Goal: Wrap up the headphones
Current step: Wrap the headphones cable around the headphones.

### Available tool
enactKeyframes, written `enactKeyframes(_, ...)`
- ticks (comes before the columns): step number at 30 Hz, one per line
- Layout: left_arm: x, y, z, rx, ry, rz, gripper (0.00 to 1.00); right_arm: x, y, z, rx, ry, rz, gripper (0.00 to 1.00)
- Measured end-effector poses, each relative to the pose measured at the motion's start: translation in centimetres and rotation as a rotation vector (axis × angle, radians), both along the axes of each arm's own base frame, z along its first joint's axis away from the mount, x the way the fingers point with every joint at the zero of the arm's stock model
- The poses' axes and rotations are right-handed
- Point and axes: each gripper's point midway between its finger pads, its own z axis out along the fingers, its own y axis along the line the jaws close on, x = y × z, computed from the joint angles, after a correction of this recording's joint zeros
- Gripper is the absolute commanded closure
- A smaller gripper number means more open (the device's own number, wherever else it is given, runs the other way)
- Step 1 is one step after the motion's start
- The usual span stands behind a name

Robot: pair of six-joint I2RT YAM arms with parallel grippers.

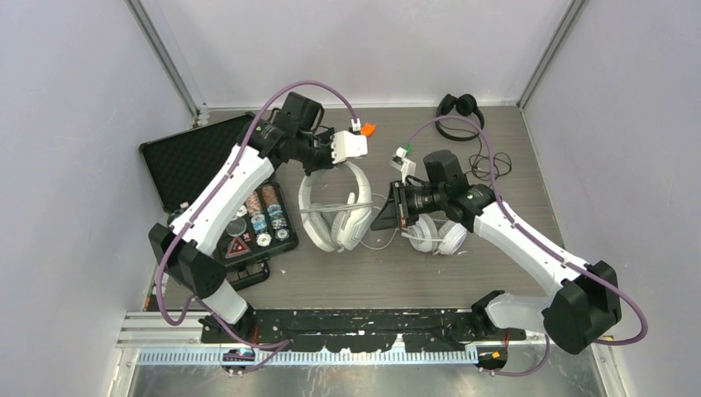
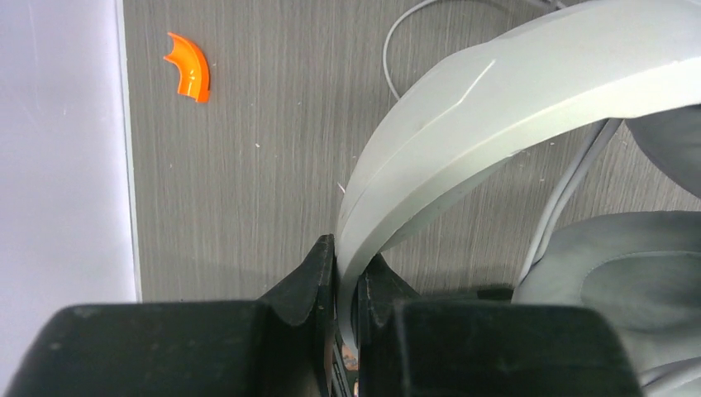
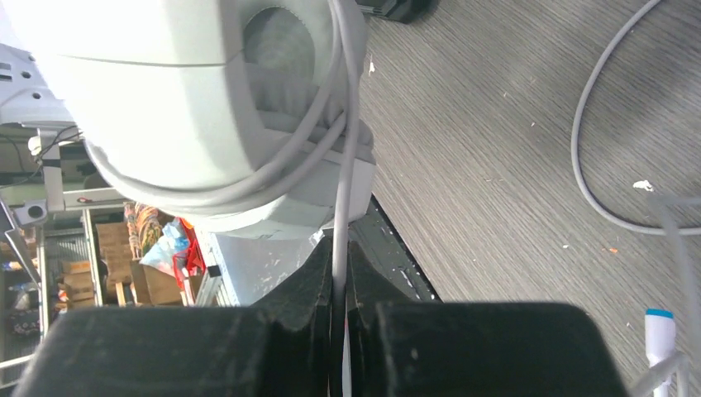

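1. Room: bare wood-grain table (image 1: 364, 281) in front of the headsets; grey walls (image 1: 74, 124) close on three sides.
2. Left gripper (image 2: 348, 277) clamped on the headband of the white headset (image 1: 335, 207), mid-table.
3. Right gripper (image 3: 340, 277) pinches a white cable (image 3: 343, 165) looped round an ear cup.
4. Pale headset (image 1: 450, 240) lies under the right arm; black headset (image 1: 460, 112) at the far edge.
5. Open black case (image 1: 194, 153) with poker chips (image 1: 263, 219) hems the left; orange piece (image 1: 368, 128) behind.

Smooth matt plastic white headphones (image 2: 496, 99), leathery ear cushion (image 2: 636, 265), smooth white cable (image 3: 341, 207), matt wood-grain table (image 2: 248, 165).

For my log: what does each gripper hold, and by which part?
Left gripper: white headset, by its headband. Right gripper: white cable, near an earcup.
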Motion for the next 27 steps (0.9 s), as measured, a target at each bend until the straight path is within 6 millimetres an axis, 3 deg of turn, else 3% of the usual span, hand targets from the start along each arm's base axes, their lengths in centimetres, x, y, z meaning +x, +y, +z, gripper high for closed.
enactKeyframes(5,0.1,0.2,0.0,0.013,-0.014,-0.02,1.0,-0.2,-0.3,1.2,-0.001,-0.023,0.009,0.94)
enactKeyframes(15,0.1,0.1,-0.6,0.026,-0.015,-0.022,1.0,-0.6,-0.2,1.5,0.008,0.006,0.013,0.93)
enactKeyframes(19,0.2,-0.1,-1.5,0.029,-0.011,-0.024,1.0,-0.6,0.3,2.5,0.054,0.027,0.013,1.0)
enactKeyframes(27,0.9,-0.2,-1.3,0.028,-0.088,-0.012,1.0,-0.8,1.2,4.0,0.143,0.084,0.018,0.92)
